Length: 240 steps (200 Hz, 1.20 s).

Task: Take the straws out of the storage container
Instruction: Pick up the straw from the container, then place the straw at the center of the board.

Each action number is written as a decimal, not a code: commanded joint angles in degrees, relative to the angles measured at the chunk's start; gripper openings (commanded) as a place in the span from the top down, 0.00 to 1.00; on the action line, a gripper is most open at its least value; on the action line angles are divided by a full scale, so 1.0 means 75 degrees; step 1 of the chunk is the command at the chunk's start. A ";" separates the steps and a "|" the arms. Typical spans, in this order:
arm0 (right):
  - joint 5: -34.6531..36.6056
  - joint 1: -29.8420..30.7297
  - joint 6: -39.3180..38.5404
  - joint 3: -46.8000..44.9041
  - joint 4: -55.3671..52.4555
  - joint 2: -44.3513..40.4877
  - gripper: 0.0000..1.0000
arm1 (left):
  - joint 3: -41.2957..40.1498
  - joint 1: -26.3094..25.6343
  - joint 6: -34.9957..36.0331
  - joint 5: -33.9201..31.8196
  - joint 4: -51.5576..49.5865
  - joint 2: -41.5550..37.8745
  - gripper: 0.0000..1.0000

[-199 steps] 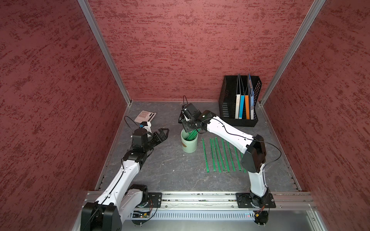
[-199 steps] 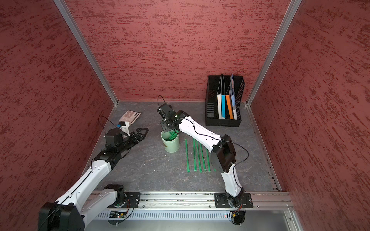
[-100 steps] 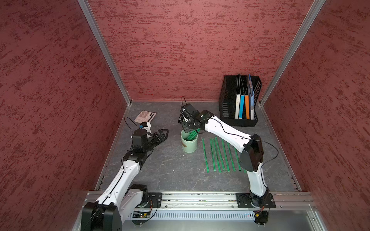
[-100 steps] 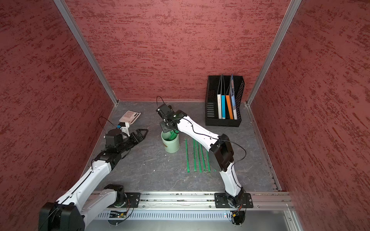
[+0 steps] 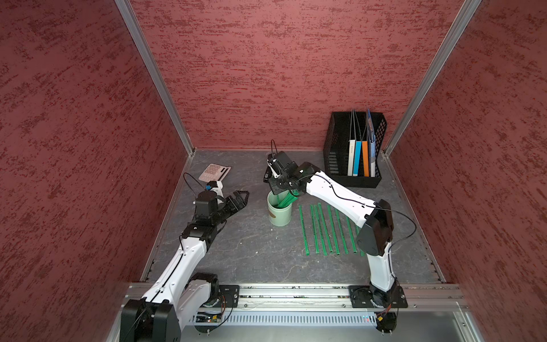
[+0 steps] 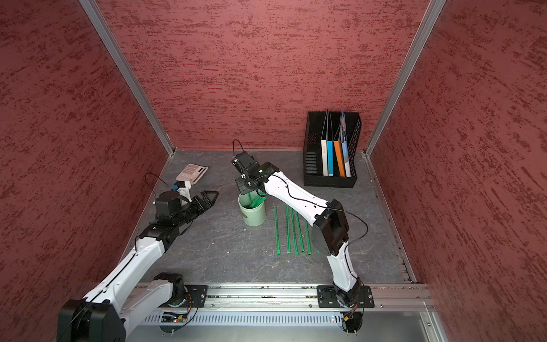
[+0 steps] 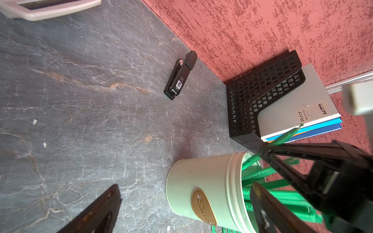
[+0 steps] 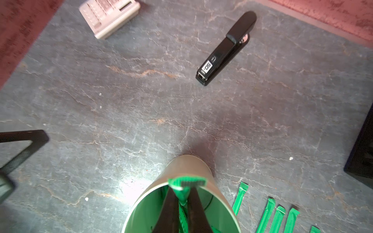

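Observation:
The storage container [image 5: 279,213] [image 6: 253,214], a pale mint cup with a brown oval mark [image 7: 202,207], stands upright mid-table. Several green straws [image 5: 286,201] [image 7: 260,175] lean inside it. My right gripper [image 5: 278,192] [image 8: 183,189] reaches down into the cup's mouth and is shut on one straw, whose flat top end [image 8: 186,182] sticks out past the fingertips. Several more straws [image 5: 325,231] [image 6: 293,231] lie in a row on the table right of the cup. My left gripper [image 5: 239,197] [image 7: 184,188] hovers open left of the cup, apart from it.
A black stapler [image 7: 180,75] [image 8: 226,48] lies behind the cup. A pale calculator [image 5: 214,171] [image 6: 192,172] sits at the back left. A black mesh file rack [image 5: 337,157] [image 6: 312,160] with folders stands at the back right corner. Red walls enclose three sides.
My right gripper's jaws have closed onto a straw in the cup, and its wrist has shifted slightly leftwards. The left arm has not moved.

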 commanded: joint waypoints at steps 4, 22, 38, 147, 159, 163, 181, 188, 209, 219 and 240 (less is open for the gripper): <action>-0.0090 0.0011 -0.0056 -0.0040 0.0328 -0.0777 0.93 | -0.0019 0.0037 0.0058 0.0127 0.0129 -0.0013 0.00; -0.0048 0.0014 -0.0123 -0.0095 0.0416 -0.1171 0.93 | 0.0088 0.0044 0.0034 0.0141 0.0134 0.0067 0.00; 0.0053 0.0007 -0.0183 -0.0128 0.0505 -0.1564 0.93 | 0.0215 0.0050 -0.0022 0.0148 0.0205 0.0198 0.00; 0.1931 0.0008 -0.0821 0.0390 -0.0626 -0.3785 0.92 | 0.1275 0.0056 -0.0250 0.0562 0.1018 0.1917 0.00; 0.2322 0.0008 -0.0775 0.0393 -0.1122 -0.3928 0.92 | 0.1383 0.0054 -0.0262 0.0639 0.1114 0.2129 0.00; 0.2456 0.0008 -0.0753 0.0393 -0.1298 -0.3977 0.92 | 0.1411 0.0059 -0.0267 0.0658 0.1132 0.2192 0.00; 0.3086 -0.0010 -0.0594 0.0315 -0.2030 -0.4154 0.92 | 0.1473 0.0058 -0.0328 0.0747 0.1293 0.2425 0.00; 0.3274 -0.0052 -0.0503 0.0252 -0.2331 -0.4197 0.92 | 0.1482 0.0057 -0.0363 0.0770 0.1355 0.2480 0.00; 0.3456 -0.0408 -0.0186 -0.0205 -0.2973 -0.4341 0.92 | 0.1454 0.0042 -0.0408 0.0840 0.1493 0.2639 0.00; 0.3371 -0.0761 -0.0022 -0.0607 -0.3146 -0.4529 0.92 | 0.1431 0.0040 -0.0412 0.0853 0.1542 0.2687 0.00; 0.2460 -0.1965 0.0344 -0.1766 -0.3032 -0.4798 0.92 | 0.1392 0.0041 -0.0385 0.0876 0.1587 0.2786 0.00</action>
